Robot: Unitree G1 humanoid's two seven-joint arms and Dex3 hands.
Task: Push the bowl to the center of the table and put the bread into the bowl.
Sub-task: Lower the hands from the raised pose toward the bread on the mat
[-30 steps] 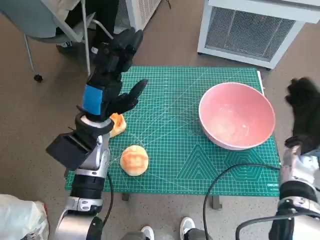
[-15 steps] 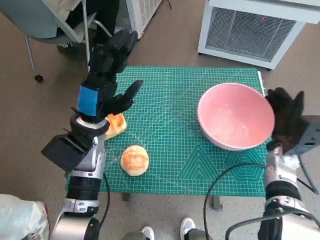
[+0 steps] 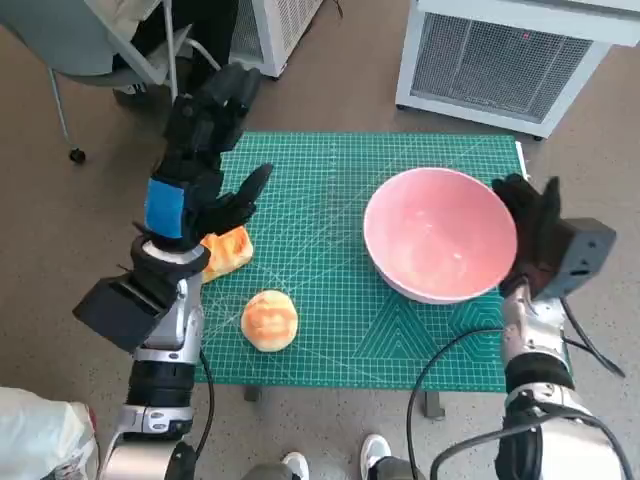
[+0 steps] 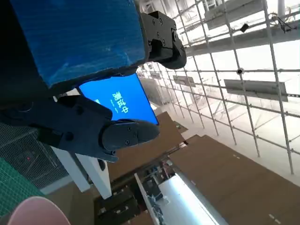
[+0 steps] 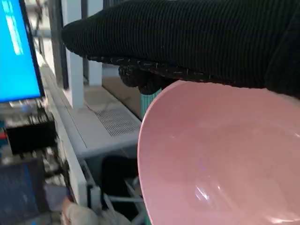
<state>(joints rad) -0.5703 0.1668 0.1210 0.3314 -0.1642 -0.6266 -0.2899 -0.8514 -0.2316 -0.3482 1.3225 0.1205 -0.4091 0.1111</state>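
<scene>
The pink bowl (image 3: 440,235) stands right of the middle of the green cutting mat (image 3: 330,190); it fills the right wrist view too, pink bowl (image 5: 220,154). My right hand (image 3: 530,230), in its black glove, presses flat against the bowl's right rim. A round bread roll (image 3: 269,319) lies near the mat's front left. A second orange piece of bread (image 3: 227,250) lies by the left edge, partly under my left hand (image 3: 200,160). That hand hangs above the mat's left side with fingers spread and holds nothing.
A white ventilated cabinet (image 3: 510,60) stands behind the table at the right. A chair (image 3: 110,45) and a person's legs are at the back left. A white bag (image 3: 40,440) lies on the floor at the front left.
My right hand has come in from the right, met the bowl's rim and pushed the bowl leftward toward the mat's middle. The left hand has drifted slightly left.
</scene>
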